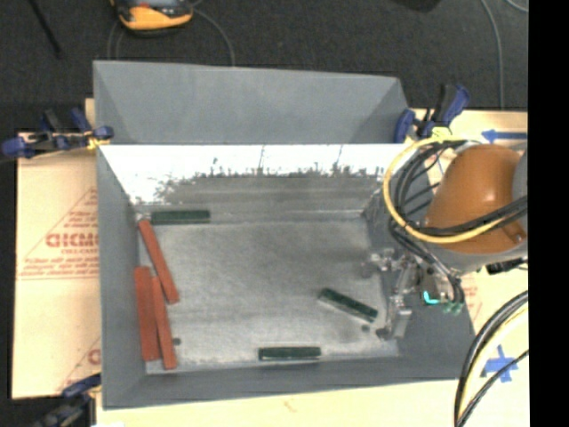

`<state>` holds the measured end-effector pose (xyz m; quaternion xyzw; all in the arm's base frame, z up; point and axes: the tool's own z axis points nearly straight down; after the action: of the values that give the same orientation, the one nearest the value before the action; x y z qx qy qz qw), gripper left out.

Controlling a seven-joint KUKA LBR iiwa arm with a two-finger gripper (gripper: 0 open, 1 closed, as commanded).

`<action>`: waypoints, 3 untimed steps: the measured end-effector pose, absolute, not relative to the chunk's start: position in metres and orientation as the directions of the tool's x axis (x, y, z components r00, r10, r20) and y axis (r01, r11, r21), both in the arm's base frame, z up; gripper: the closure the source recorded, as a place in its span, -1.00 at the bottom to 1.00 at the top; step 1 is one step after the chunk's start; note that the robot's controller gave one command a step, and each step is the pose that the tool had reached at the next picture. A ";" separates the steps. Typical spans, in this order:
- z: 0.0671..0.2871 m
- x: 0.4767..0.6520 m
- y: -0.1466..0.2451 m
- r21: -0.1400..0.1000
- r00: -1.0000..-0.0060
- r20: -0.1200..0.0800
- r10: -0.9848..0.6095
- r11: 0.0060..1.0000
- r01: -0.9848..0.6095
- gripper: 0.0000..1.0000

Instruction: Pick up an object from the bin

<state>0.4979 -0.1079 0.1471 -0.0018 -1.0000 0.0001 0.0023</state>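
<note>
Down in the lower right of the frame, the gripper point(389, 324) hung low by the right wall of the bin point(267, 163), just beside the right end of a dark green bar point(348, 305) that lay tilted on the floor there; whether the gripper was open or closed could not be told. Elsewhere, a second green bar point(289, 354) lay flat along the bottom wall and a third green bar point(180, 215) at the upper left, while three reddish-brown bars point(153, 301) lay close together along the left wall.
</note>
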 end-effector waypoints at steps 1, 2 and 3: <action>0.151 0.500 -0.108 -0.002 -1.000 -0.003 0.000 1.000 0.000 -1.00; 0.070 0.482 -0.159 -0.002 -1.000 -0.003 -0.015 1.000 -0.015 1.00; 0.071 0.484 -0.159 -0.003 -1.000 -0.007 -0.016 1.000 -0.016 -1.00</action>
<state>0.4836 -0.1585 0.0712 0.0082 -1.0000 0.0012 -0.0037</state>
